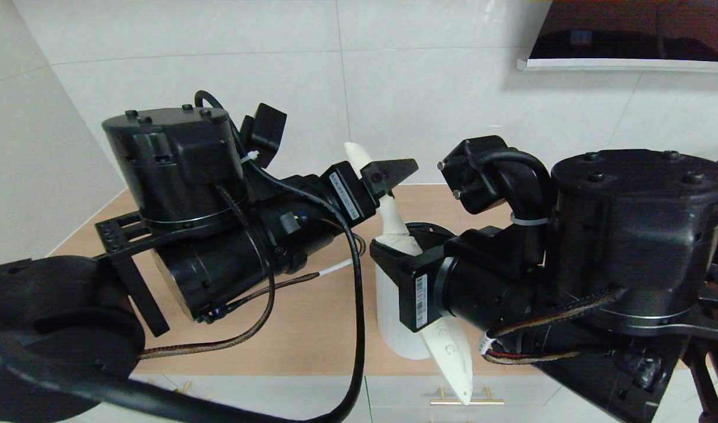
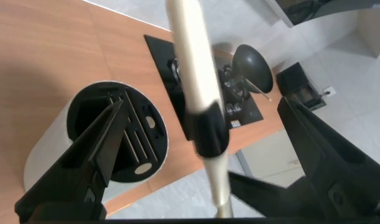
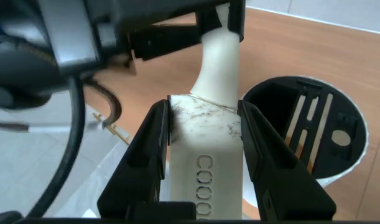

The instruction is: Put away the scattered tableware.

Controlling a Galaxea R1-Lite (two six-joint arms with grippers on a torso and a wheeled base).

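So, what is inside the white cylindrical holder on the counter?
The holder: a black slotted insert, no tableware seen. The right gripper covers one edge; the slots show pale tan.

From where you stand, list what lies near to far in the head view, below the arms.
Drawer handle → counter's front edge → white utensil holder → tiled wall. Right gripper and the white utensil overlap the holder: left out.

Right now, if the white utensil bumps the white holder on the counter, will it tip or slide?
The holder stands tall and narrow, so a bump near its rim would likely tip it. It looks like plastic, probably light, so little force may do it. The wooden counter looks smooth; a low push may slide it instead.
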